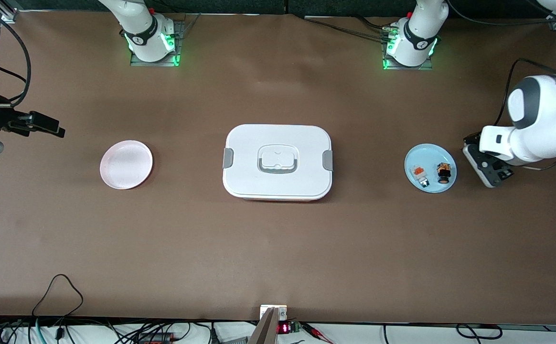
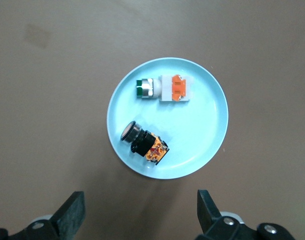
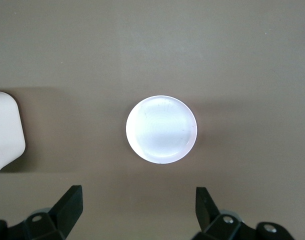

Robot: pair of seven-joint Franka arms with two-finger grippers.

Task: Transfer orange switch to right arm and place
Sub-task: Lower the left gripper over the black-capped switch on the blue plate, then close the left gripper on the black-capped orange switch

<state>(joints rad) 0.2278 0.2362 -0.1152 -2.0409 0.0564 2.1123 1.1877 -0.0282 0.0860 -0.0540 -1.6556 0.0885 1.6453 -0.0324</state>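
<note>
Orange switch [image 2: 144, 142], black-bodied with orange block: lying on round pale-blue plate [image 2: 202, 145], awaiting pickup. Left gripper [image 2: 141, 212]: above the plate's edge, spread, empty. Right gripper [image 3: 138, 210]: spread, waiting above pink plate [image 3: 161, 129].

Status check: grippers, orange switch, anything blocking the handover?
Left gripper open, beside blue plate. Right gripper open, at its table end near pink plate. Orange switch on blue plate, untouched, beside white-bodied switch. White lidded box sits mid-table between plates.
</note>
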